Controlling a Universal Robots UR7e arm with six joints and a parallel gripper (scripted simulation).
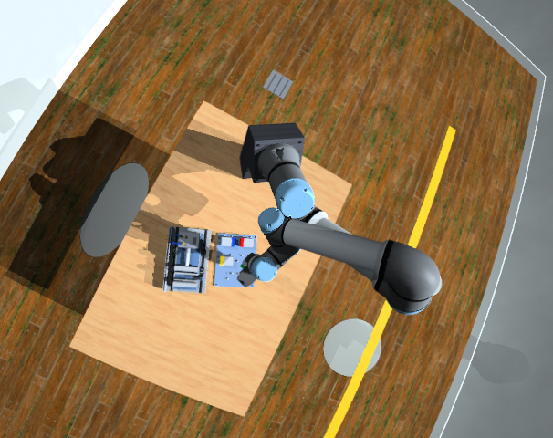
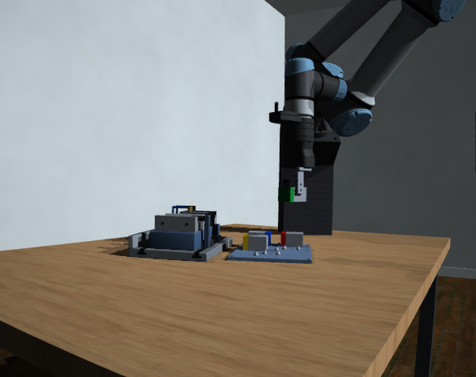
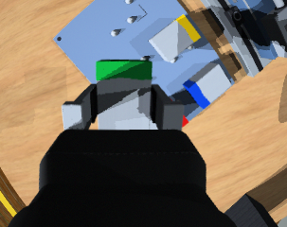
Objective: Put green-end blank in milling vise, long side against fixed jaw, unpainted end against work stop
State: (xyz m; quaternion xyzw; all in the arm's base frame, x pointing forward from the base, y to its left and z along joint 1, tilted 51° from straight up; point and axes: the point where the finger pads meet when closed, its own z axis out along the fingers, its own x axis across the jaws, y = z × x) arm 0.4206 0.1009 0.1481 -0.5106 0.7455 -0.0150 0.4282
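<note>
My gripper [image 2: 296, 193] [image 3: 123, 96] is shut on the blank with the green end [image 2: 286, 194] [image 3: 124, 71], across its grey body. The green end sticks out past the fingers. The blank is held level, well above the blue plate [image 1: 220, 278] [image 2: 287, 258] [image 3: 81, 43]. The milling vise [image 1: 184, 287] [image 2: 175, 239] stands beside the plate, partly in the wrist view's upper right corner. Its fixed jaw [image 2: 175, 223] is the grey end block away from the hoses. The two low bars and the work stop cannot be made out clearly.
On the plate lie the yellow-ended blank [image 1: 226, 260] [image 2: 258, 243] [image 3: 171, 42], the blue-ended blank [image 1: 226, 242] [image 3: 214, 80] and the red-ended blank [image 1: 248, 242] [image 2: 294, 238], among small pegs. Hoses [image 2: 183, 206] rise at the vise's far end. A narrow gap separates plate and vise.
</note>
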